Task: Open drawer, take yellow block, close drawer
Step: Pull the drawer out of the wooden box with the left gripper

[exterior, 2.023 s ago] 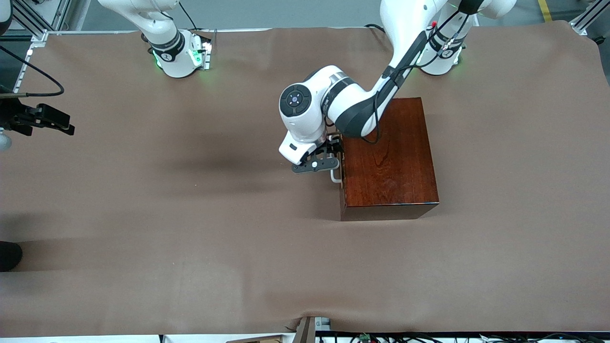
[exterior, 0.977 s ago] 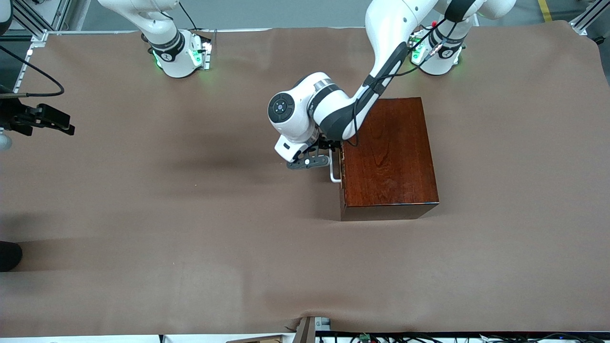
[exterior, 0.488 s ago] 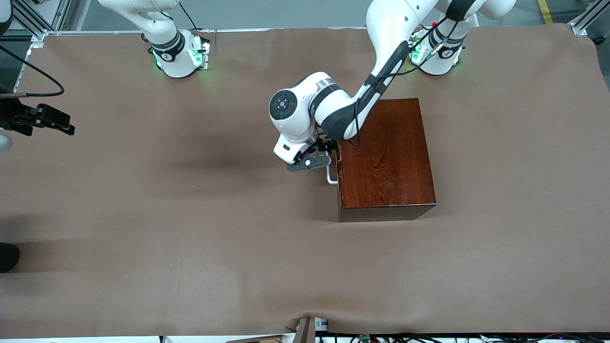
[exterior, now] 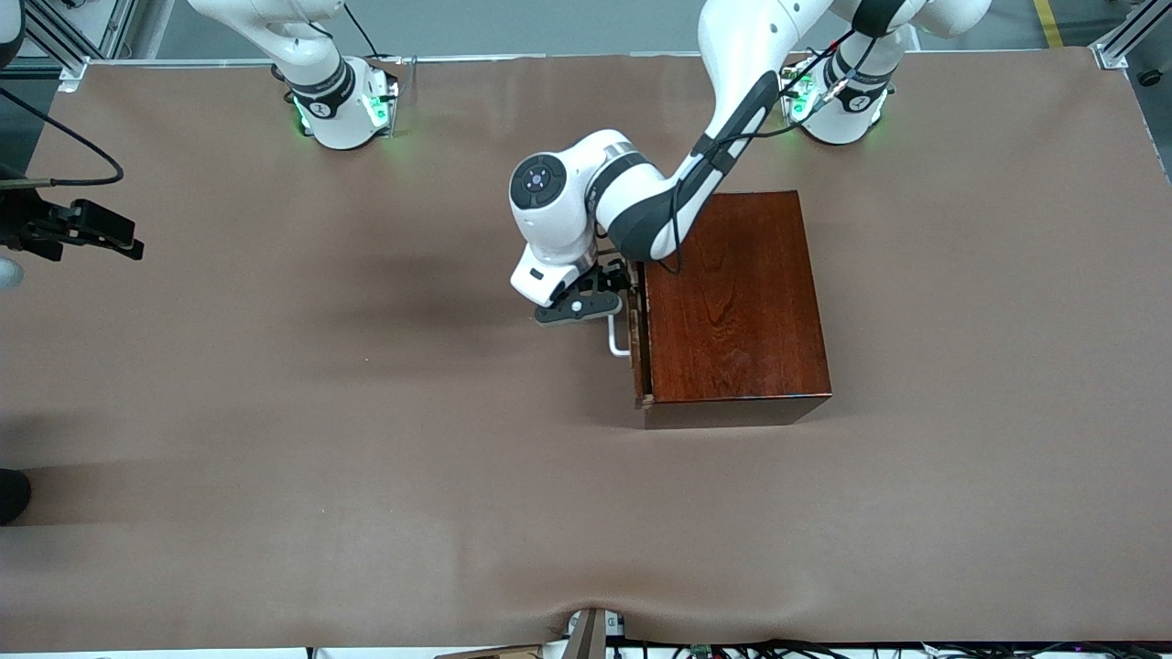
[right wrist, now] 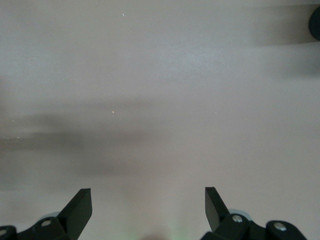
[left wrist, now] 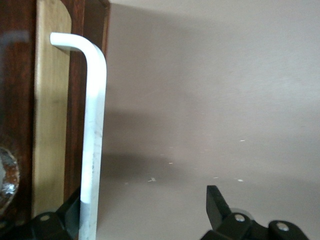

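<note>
Front view: the counter [exterior: 366, 513], covered in brown cloth, is seen from above. On it stands the glossy reddish-brown box [exterior: 732, 302], toward the left arm's end. At the box's face that is turned toward the right arm's end, the drawer [exterior: 636, 343] is drawn out by a thin sliver only; a narrow pale strip of its tray is seen in the left wrist view, between dark wood on either side. The white bar handle [exterior: 619, 340] projects from the drawer front.

The left pincer [exterior: 612, 295] is down at the handle, at the part of the bar farther from the camera. In the left wrist view its fingers [left wrist: 220, 205] are set wide apart: one finger is seen just beside the bar, between it and the drawer front, and the other stands well clear over the bare cloth. The bar is thus hooked inside the gap rather than pinched; whether the nearer finger touches it cannot be told.

The yellow block is seen in no view.

Farther up, the right arm waits. Its pincer [right wrist: 148, 205] is spread fully, holds nothing, and is over bare cloth. Both arm bases [exterior: 343, 105] are noted along the farthest edge.
</note>
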